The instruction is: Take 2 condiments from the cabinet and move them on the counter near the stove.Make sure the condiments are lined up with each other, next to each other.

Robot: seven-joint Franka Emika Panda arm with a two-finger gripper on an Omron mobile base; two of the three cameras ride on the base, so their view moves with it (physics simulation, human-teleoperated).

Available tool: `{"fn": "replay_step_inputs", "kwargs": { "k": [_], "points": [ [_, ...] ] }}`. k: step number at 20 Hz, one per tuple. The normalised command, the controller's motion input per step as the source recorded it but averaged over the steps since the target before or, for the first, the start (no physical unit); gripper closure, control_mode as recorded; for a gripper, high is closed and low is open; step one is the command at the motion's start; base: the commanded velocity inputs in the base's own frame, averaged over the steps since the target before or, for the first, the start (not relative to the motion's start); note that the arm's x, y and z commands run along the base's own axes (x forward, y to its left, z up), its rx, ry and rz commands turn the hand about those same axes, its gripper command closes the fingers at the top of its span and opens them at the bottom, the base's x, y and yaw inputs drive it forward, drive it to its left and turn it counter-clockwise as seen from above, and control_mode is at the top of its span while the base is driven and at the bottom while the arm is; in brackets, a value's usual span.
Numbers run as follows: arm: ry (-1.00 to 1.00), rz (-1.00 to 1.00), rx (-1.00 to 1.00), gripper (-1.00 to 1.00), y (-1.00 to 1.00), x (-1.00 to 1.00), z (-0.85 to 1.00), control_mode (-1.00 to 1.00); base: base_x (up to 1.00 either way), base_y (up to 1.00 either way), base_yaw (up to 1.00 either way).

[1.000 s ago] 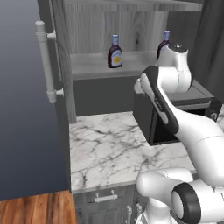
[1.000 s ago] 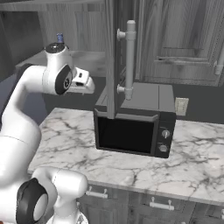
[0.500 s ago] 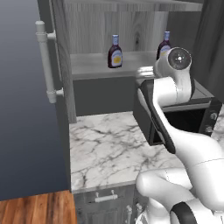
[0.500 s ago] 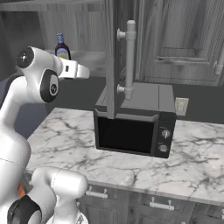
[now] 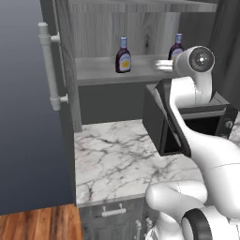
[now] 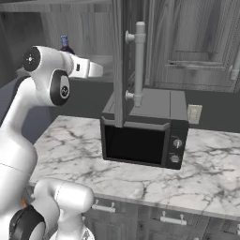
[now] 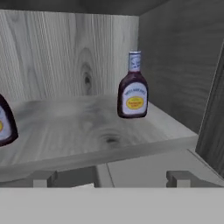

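Note:
Two dark brown condiments with blue caps stand upright on a shelf of the open cabinet: the left bottle and the right bottle. In the hand view the right bottle stands just right of centre near the cabinet's side wall, and the left bottle is cut off by the left edge. My gripper is open and empty, level with the shelf's front edge and a little short of it, pointing in. The hand reaches toward the shelf, with one bottle top above it. The stove and its counter are out of view.
A black microwave sits on a marble top under the shelf, close below my arm. The cabinet door with its long bar handle stands open at the left. A second bar handle hangs above the microwave.
The arm rose and its hand swung level toward the shelf. The jaws opened slightly wider. Both bottles stayed in place.

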Motion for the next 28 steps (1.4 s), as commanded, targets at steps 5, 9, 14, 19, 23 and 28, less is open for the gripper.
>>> {"fn": "replay_step_inputs", "kwargs": {
  "k": [5,9,14,19,23,28],
  "points": [
    [-0.01,0.00,0.05,-1.00,-0.13,0.03,0.10,-1.00,0.00,0.00,0.00],
    [-0.23,0.00,0.00,-1.00,-0.03,0.17,0.06,-1.00,0.00,0.00,0.00],
    [-0.15,-0.01,0.00,-1.00,-0.13,0.16,0.19,-1.00,0.00,0.00,0.00],
    [-0.07,-0.02,0.00,-1.00,-0.15,0.10,0.23,-1.00,0.00,0.00,0.00],
    [-0.09,-0.03,0.00,-1.00,-0.05,0.07,0.18,-1.00,0.00,0.00,0.00],
    [0.00,-0.01,0.00,-1.00,0.00,0.15,0.00,-1.00,0.00,0.00,0.00]
  ]
}}
